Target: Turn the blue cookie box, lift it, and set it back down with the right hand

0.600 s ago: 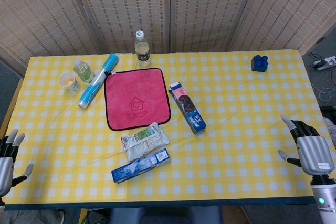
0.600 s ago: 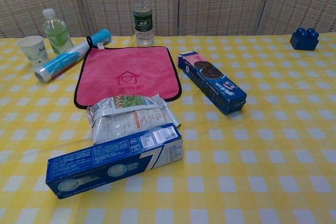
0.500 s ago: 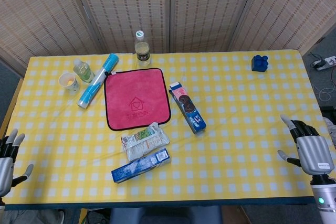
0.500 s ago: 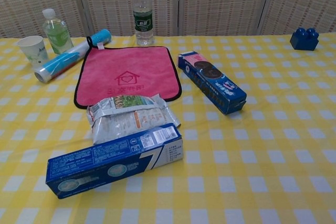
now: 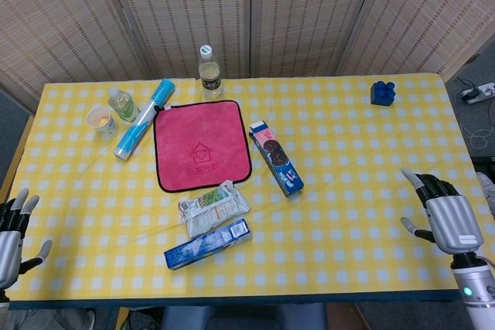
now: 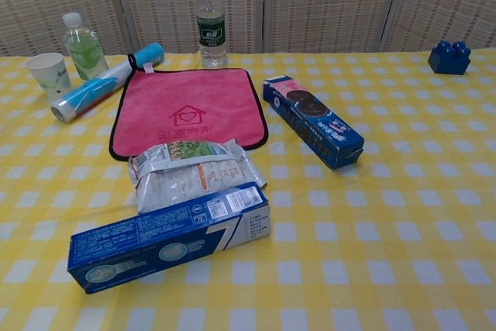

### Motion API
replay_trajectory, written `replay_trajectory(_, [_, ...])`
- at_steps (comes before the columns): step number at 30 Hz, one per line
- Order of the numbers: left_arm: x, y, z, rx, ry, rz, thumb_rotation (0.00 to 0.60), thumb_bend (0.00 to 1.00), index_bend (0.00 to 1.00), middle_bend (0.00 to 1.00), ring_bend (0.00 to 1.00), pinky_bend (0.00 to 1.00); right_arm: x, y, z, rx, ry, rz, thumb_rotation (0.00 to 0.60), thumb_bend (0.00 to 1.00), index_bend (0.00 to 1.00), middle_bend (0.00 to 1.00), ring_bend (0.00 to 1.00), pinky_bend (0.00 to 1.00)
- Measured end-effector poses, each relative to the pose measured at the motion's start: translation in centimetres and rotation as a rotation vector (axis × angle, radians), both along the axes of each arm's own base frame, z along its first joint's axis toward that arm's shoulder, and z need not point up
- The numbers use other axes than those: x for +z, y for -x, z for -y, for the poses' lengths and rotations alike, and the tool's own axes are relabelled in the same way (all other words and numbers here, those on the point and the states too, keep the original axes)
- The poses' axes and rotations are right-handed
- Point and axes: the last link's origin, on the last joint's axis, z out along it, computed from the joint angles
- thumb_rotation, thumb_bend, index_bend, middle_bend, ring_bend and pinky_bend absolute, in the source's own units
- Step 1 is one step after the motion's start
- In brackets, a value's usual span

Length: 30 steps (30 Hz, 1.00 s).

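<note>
Lying flat near the table's middle, just right of a pink cloth (image 5: 203, 145), the blue cookie box (image 5: 276, 158) looks untouched. The right hand (image 5: 442, 218) hovers at the table's right edge, well apart from it, fingers spread and empty. The left hand (image 5: 11, 235) waits at the left edge, likewise spread. Turning, lifting and setting down all appear left to do.

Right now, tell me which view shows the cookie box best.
The chest view: the cookie box is large there, its cookie picture and side panel plain. The head view shows the same box whole but small, lying beside the pink cloth.
</note>
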Motion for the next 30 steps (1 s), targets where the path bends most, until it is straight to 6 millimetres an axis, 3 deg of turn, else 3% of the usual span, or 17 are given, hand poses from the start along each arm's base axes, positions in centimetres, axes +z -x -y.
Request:
replay_trajectory(10, [0.3, -0.6, 0.2, -0.025, -0.014, 0.01, 0.6, 0.32, 0.0, 0.0, 0.02, 0.01, -1.2, -3.2, 2.1, 0.127, -0.112, -0.042, 0.6, 0.26, 0.1, 0.23, 0.18, 0.26])
replay_trajectory(14, [0.4, -0.9, 0.3, -0.031, -0.017, 0.015, 0.6, 0.32, 0.0, 0.0, 0.02, 0.01, -2.5, -5.4, 3.6, 0.205, -0.198, -0.083, 0.6, 0.3, 0.1, 0.23, 0.16, 0.23])
replay_trajectory(19, [0.5, -1.0, 0.5, -0.033, -0.025, 0.02, 0.6, 0.32, 0.0, 0.0, 0.02, 0.01, -4.2, -8.1, 5.1, 0.293, -0.297, -0.139, 0.6, 0.45, 0.1, 0.23, 0.11, 0.16])
replay_trajectory(26, [0.6, -1.1, 1.1, -0.031, -0.032, 0.026, 0.6, 0.32, 0.0, 0.0, 0.02, 0.01, -7.4, -11.8, 7.1, 0.414, -0.412, -0.223, 0.6, 0.59, 0.1, 0.23, 0.1, 0.16])
replay_trajectory(30, [0.6, -1.1, 1.3, -0.028, -0.035, 0.028, 0.6, 0.32, 0.0, 0.0, 0.02, 0.01, -9.3, -12.8, 8.1, 0.446, -0.443, -0.247, 0.6, 0.62, 0.1, 0.24, 0.1, 0.16])
